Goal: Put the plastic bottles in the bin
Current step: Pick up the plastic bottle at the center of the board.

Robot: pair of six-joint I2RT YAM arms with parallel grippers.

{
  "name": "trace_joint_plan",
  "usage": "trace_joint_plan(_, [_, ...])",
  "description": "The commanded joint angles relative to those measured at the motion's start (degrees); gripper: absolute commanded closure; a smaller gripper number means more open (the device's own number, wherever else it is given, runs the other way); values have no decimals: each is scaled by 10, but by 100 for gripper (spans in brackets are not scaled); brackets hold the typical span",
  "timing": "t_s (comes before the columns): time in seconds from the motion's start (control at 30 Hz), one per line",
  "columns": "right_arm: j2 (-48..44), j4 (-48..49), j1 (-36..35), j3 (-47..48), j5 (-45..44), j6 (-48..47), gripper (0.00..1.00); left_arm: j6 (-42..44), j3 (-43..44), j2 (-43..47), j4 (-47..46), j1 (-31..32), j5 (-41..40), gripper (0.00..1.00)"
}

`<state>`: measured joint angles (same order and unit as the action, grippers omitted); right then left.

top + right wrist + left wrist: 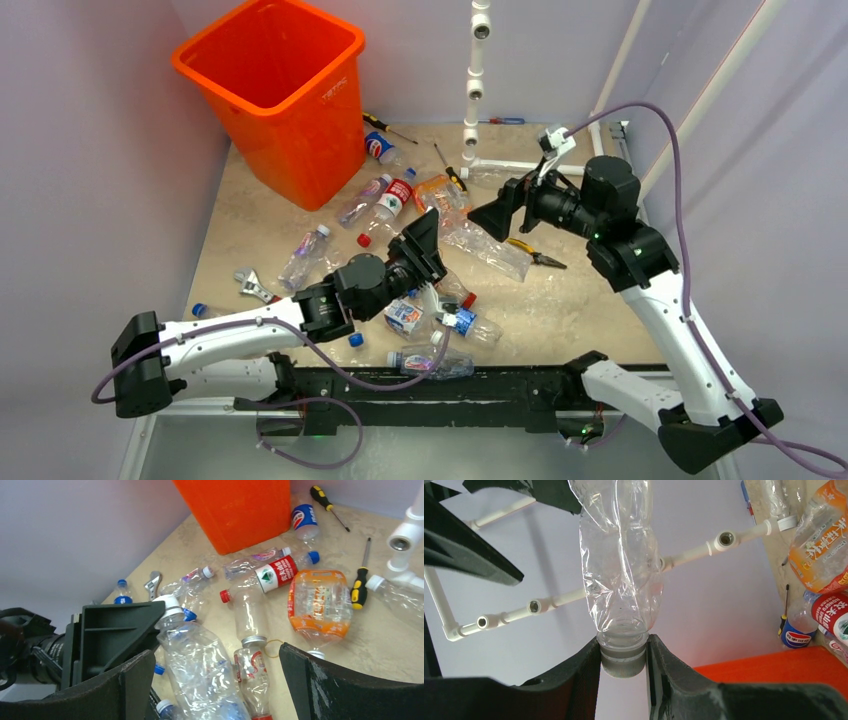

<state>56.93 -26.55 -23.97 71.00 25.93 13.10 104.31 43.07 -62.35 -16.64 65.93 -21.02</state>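
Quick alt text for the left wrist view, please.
The left gripper is shut on the cap of a crumpled clear bottle that juts up the picture. Behind it are the white pipe frame, the orange bin at lower right and more bottles at the right edge.

The left wrist view's top edge cuts off the crushed bottle [621, 580]; from above, the left gripper [428, 240] hides its cap. The right wrist view's upper edge cuts the bin [240, 510] off below its rim.
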Motion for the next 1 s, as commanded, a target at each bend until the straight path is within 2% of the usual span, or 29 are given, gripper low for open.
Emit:
trace_joint_plan(0.0, [4,-7,-22,-3,40,-38,1,34,36,-5,-28,5,8,100])
trace_joint_plan(0.1, [1,-19,-32,-24,26,-46,1,42,45,0,-25,5,6,100])
trace_joint_plan(0.3, [-13,3,-40,-84,49,-43,1,55,56,13,-26,5,5,100])
trace_joint_plan(0.4, [-14,16,-43,-101,63,-40,5,58,59,15,-29,5,7,100])
trace_joint_plan(0.57, [-15,29,-44,-111,73,-39,25,60,64,17,-29,5,9,100])
trace_joint_plan(0.67, [-16,32,-44,-109,77,-41,43,51,61,19,-29,5,8,100])
trace_joint_plan(0.7, [-18,34,-44,-110,75,-41,49,42,62,20,-29,5,8,95])
trace_joint_plan(0.73, [-23,37,-44,-110,74,-41,54,33,62,19,-28,5,7,84])
trace_joint_plan(0.77, [-29,43,-44,-112,73,-40,58,22,62,20,-26,5,4,62])
trace_joint_plan(0.8, [-37,51,-44,-114,72,-38,60,8,63,21,-21,5,2,28])
trace_joint_plan(0.83, [-46,60,-44,-115,68,-35,62,-8,65,21,-17,5,-3,15])
trace_joint_plan(0.9, [-73,89,-44,-121,56,-30,65,-49,63,24,-22,5,-16,7])
trace_joint_plan(0.97, [-101,124,-44,-133,26,-21,66,-91,53,33,-37,5,-23,5])
